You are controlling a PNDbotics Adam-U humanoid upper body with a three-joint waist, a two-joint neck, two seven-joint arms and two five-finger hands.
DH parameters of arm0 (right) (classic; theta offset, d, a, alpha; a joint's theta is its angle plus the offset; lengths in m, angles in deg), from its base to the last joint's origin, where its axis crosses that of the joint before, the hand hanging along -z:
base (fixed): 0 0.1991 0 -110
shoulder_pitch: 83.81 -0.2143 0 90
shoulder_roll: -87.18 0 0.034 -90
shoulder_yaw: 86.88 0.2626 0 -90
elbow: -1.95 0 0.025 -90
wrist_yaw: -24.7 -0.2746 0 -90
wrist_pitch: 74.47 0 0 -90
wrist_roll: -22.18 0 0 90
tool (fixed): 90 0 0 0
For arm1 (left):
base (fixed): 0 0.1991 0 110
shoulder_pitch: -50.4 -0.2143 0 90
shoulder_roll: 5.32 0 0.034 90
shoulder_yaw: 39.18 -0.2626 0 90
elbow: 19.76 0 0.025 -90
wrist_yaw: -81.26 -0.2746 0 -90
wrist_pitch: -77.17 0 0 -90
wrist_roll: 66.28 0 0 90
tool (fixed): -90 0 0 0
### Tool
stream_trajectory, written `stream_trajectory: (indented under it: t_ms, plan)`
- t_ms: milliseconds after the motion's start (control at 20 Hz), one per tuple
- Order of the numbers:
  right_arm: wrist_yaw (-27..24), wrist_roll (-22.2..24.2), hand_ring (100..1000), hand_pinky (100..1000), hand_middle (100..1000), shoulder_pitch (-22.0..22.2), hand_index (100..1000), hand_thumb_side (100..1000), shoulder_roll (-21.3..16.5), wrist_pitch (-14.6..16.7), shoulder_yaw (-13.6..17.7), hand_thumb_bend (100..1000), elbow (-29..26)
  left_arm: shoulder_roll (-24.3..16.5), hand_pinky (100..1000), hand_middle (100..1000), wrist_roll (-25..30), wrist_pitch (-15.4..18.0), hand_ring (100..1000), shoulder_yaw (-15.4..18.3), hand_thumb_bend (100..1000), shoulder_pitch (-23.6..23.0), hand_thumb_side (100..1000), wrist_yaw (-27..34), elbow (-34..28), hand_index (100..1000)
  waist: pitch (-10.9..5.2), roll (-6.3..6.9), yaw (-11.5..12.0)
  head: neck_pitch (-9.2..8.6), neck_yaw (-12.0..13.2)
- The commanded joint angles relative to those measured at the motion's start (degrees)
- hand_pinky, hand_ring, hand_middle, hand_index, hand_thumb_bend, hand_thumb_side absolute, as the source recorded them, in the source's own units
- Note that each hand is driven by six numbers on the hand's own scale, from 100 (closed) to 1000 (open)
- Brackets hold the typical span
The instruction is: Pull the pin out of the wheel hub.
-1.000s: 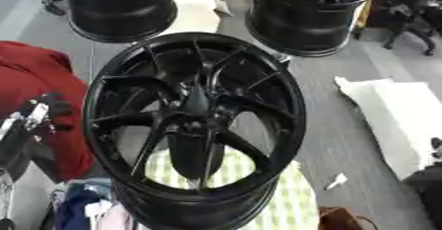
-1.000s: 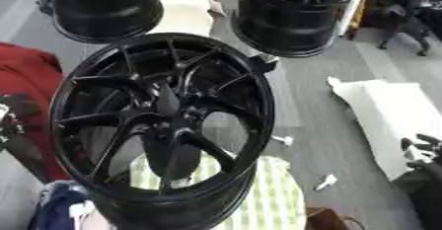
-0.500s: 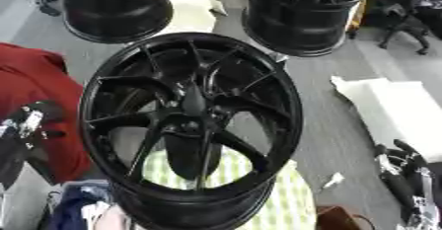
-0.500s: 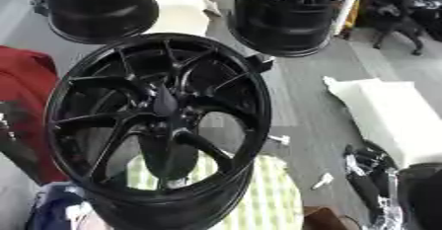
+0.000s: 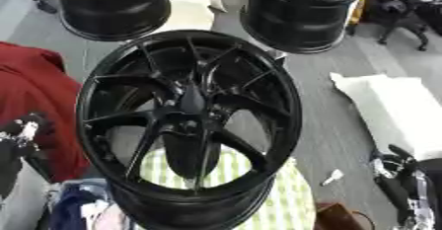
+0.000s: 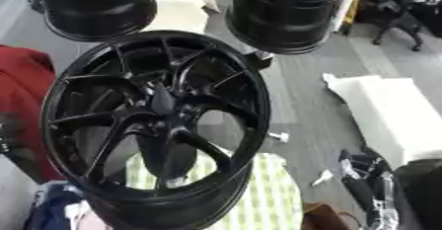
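Observation:
The black spoked wheel hub [image 5: 186,120] stands tilted in the middle of both views, its face toward me. A dark upright stub [image 5: 192,99] rises at its centre where the spokes meet; I cannot make out more of it. My right hand [image 6: 367,174] shows at the lower right, black and silver, fingers relaxed and pointing up-left, well apart from the hub's rim and holding nothing. My left hand [image 5: 17,140] is a blurred black and silver shape at the left edge, beside the rim and not touching it.
Two more black wheels [image 5: 108,4] [image 5: 302,12] stand at the back. A red cloth [image 5: 34,91] lies left, a white pad [image 5: 393,110] right. A green-checked cloth [image 5: 276,204] lies under the hub. Small white bits [image 5: 332,177] [image 6: 278,136] lie on the grey floor.
My right hand has come in from the right edge toward the hub's lower right. The left hand has sunk a little along the left edge. The hub has not moved.

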Motion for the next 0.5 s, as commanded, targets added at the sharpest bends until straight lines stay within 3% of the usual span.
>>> stream_trajectory:
  t_ms: [50,500]
  plan:
    - [0.7,-0.6,642,644,602,-0.7,796,334,-0.5,0.1,0.1,283,1.5,-0.8,659,683,-0.4,1.2,777,0.6,100,0.6,578,-1.3,1.2,814,-0.21,0.16,0.0,-0.14,-0.3]
    - [-0.6,-1.5,628,639,591,-1.5,783,326,-0.1,1.2,0.2,263,5.9,-0.7,658,678,-2.0,3.7,774,0.6,100,0.8,565,-2.5,6.0,809,-0.67,0.21,0.4,-0.14,-1.0]
